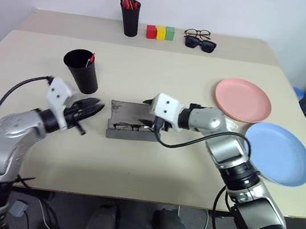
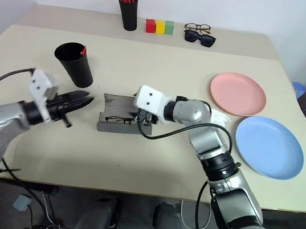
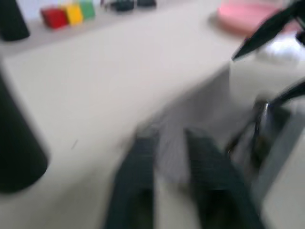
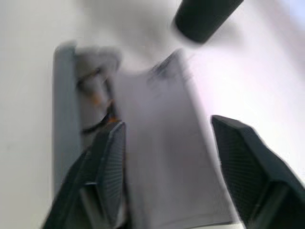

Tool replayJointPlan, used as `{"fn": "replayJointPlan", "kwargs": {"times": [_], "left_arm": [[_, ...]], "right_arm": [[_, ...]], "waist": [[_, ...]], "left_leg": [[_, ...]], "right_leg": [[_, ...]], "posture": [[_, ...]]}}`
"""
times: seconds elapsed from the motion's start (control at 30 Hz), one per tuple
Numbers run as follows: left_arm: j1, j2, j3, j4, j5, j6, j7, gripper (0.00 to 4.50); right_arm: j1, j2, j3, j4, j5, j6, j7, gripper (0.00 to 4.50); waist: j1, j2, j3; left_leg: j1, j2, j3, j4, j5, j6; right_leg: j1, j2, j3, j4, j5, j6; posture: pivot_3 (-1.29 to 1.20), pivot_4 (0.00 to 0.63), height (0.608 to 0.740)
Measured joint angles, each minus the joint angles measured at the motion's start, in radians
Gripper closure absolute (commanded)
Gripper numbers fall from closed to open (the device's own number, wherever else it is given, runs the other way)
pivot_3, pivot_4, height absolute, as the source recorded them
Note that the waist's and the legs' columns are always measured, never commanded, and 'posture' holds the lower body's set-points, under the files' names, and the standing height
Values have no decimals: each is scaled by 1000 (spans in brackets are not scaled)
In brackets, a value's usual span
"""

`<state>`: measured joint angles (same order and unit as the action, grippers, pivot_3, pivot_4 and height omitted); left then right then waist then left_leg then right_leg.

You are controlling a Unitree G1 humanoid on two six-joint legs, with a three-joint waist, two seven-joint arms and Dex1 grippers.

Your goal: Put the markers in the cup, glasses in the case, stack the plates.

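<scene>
The black cup (image 1: 82,71) stands at the table's left with a red marker (image 1: 92,57) sticking out of it. Just right of it lies the grey case (image 1: 138,134), open, with the wire-framed glasses (image 1: 130,126) inside. My right gripper (image 1: 154,125) hangs over the case's right end, open, with the lid (image 4: 157,143) between its fingers. My left gripper (image 1: 97,107) is level, pointing at the case's left end, slightly open and closing. A short dark stick (image 1: 80,129) shows beneath it; I cannot tell what it is. The pink plate (image 1: 243,99) and blue plate (image 1: 278,153) lie side by side at the right.
At the back stand a black pen holder (image 1: 130,20) with red and orange pens, three coloured blocks (image 1: 160,33), and dark sunglasses (image 1: 202,44) beside another pair of spectacles (image 1: 197,33). The blue plate lies close to the table's right edge.
</scene>
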<state>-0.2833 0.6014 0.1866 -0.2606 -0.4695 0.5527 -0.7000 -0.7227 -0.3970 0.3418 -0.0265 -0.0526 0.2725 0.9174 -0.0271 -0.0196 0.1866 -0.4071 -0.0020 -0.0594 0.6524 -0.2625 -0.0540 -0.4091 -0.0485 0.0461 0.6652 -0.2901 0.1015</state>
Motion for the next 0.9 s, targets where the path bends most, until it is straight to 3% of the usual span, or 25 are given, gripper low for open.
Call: {"fn": "replayJointPlan", "kwargs": {"times": [0.17,0.3,0.43,0.67,0.9], "left_arm": [[-307,-91,-141,169,53,215,139,4300],[-480,-203,-182,345,69,365,227,4300],[-612,-212,-242,524,97,521,242,4300],[-653,-187,-300,610,110,600,160,4300],[-551,-115,-299,415,81,664,104,4300]], "right_arm": [[71,-80,-60,-122,65,29,35,1670],[108,-120,-91,-183,92,79,38,1670],[151,-162,-122,-251,118,129,37,1670],[196,-214,-184,-346,171,211,16,1670],[203,-227,-195,-344,178,220,-10,1670]], "waist": [[15,0,0],[5,0,0],[3,0,0],[6,0,0],[7,0,0]], "left_leg": [[0,-1,0,1,0,0],[0,-1,1,2,0,0],[0,0,0,2,0,0],[0,0,0,2,0,0],[0,0,1,2,0,0]], "right_leg": [[1,1,0,0,0,0],[0,1,1,1,0,0],[-1,2,1,1,0,0],[0,2,1,1,0,0],[0,2,2,1,0,0]], "posture": [[0,150,740],[0,150,740],[0,150,740],[0,150,740],[0,150,740]]}}
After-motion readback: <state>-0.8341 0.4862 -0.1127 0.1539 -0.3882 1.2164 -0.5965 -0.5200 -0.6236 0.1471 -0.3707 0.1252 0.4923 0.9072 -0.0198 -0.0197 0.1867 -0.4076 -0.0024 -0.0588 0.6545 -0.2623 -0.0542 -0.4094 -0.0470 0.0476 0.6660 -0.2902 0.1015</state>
